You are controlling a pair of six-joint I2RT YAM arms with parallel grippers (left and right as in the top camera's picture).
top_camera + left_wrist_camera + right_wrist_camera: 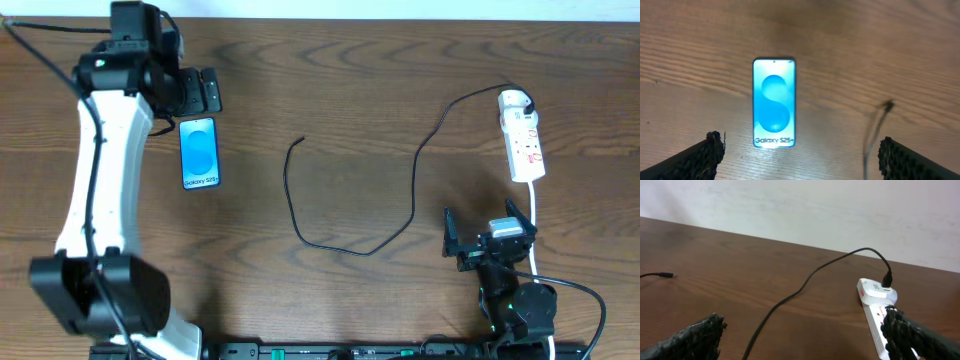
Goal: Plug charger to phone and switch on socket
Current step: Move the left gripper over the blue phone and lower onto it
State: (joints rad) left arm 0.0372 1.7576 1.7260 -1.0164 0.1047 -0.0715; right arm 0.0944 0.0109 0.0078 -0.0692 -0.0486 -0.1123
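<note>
The phone (199, 153) lies flat on the table at the left, its blue screen lit with "Galaxy S25+"; it also shows in the left wrist view (774, 102). My left gripper (205, 94) is open and empty, just behind the phone (800, 142). The charger (414, 195) is a thin black cable that runs from the socket (524, 140) in a loop to its free plug (302, 140) at mid-table. My right gripper (485, 226) is open and empty in front of the socket (875, 294).
The socket's white cord (535, 215) runs toward the front past my right arm. The cable's free plug shows blurred to the phone's right (885, 106) and far left in the right wrist view (662, 275). A pale wall (800, 210) stands behind the table.
</note>
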